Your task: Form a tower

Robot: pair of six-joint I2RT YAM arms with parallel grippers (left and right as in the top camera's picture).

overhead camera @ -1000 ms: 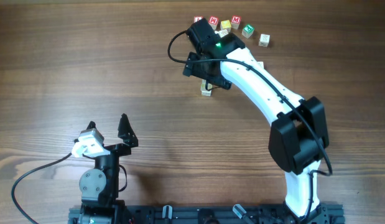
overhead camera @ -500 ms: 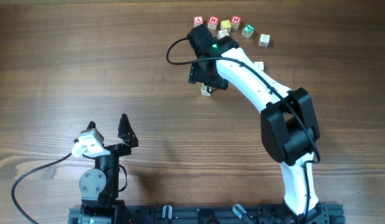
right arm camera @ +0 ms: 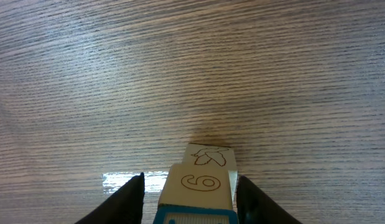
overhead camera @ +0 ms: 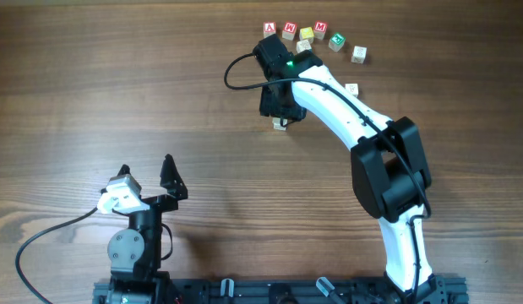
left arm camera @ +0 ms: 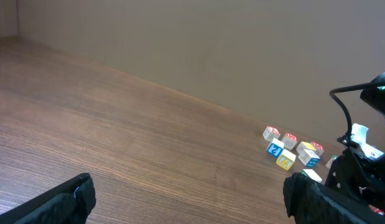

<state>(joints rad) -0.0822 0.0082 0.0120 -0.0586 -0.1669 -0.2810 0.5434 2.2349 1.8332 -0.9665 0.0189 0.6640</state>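
The tower (right arm camera: 201, 183) is a short column of pale wooden cubes. Looking down it in the right wrist view, a blue-faced cube is nearest, then one marked 6, then one with a bird drawing. In the overhead view only the tower's base (overhead camera: 280, 125) shows beneath my right gripper (overhead camera: 278, 112). That gripper (right arm camera: 190, 182) straddles the column, open. Its left finger stands a little off the cubes and its right finger is almost against them. My left gripper (overhead camera: 145, 166) sits open and empty near the table's front left, also shown in its own view (left arm camera: 189, 180).
Several loose letter cubes (overhead camera: 321, 29) lie in a row at the far edge behind the right arm, with one more (overhead camera: 351, 88) beside the arm. The same cubes (left arm camera: 285, 149) show at the right of the left wrist view.
The right arm has drawn in over the tower and its jaws have narrowed around the cubes. The left arm has not moved.
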